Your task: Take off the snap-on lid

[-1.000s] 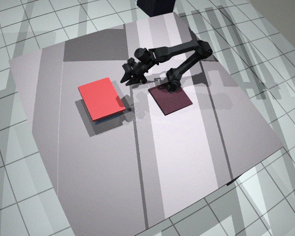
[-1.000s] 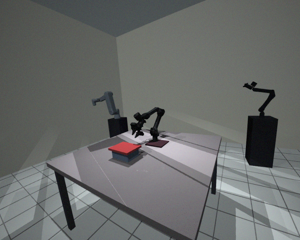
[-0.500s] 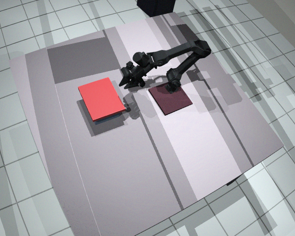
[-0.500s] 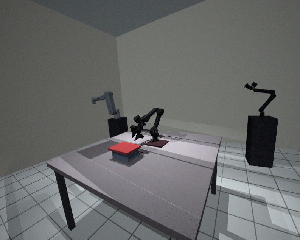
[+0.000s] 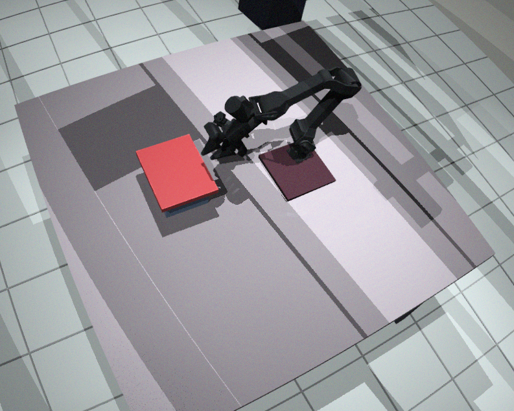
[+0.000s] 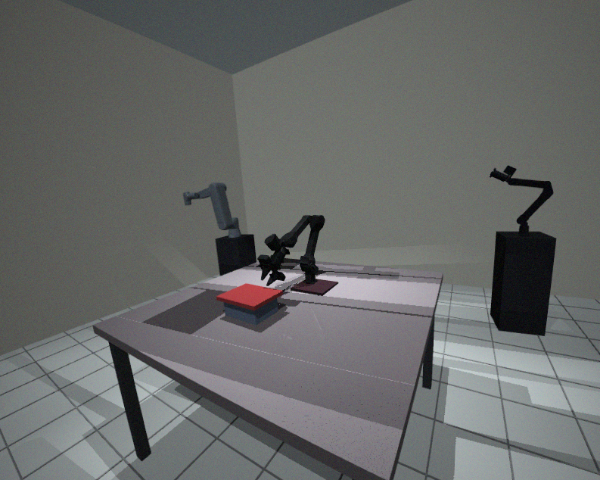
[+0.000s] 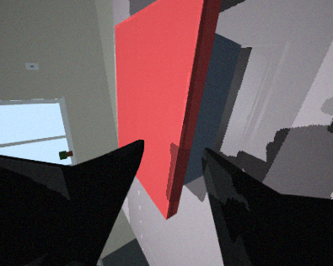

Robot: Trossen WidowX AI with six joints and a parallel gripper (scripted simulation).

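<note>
A flat red lid (image 5: 175, 172) (image 6: 248, 294) (image 7: 153, 93) sits level on the blue-grey storage box (image 5: 187, 207) (image 6: 240, 313) (image 7: 218, 84) and overhangs its walls. The box stands on the table (image 5: 248, 287) (image 6: 315, 361). My gripper (image 5: 207, 155) (image 6: 265, 282) (image 7: 173, 149) is partly open and empty, beside the lid's edge on the arm's side. In the wrist view the lid's edge shows between the two fingertips, one over its top face, the other over the box wall. I see no contact; the exact gap cannot be told.
My arm stands on a dark maroon base plate (image 5: 301, 181) (image 6: 323, 286), right of the box in the top view. A grey arm (image 6: 220, 206) and another black arm (image 6: 535, 183) stand on black pedestals beyond the table. Hard shadows cross the table.
</note>
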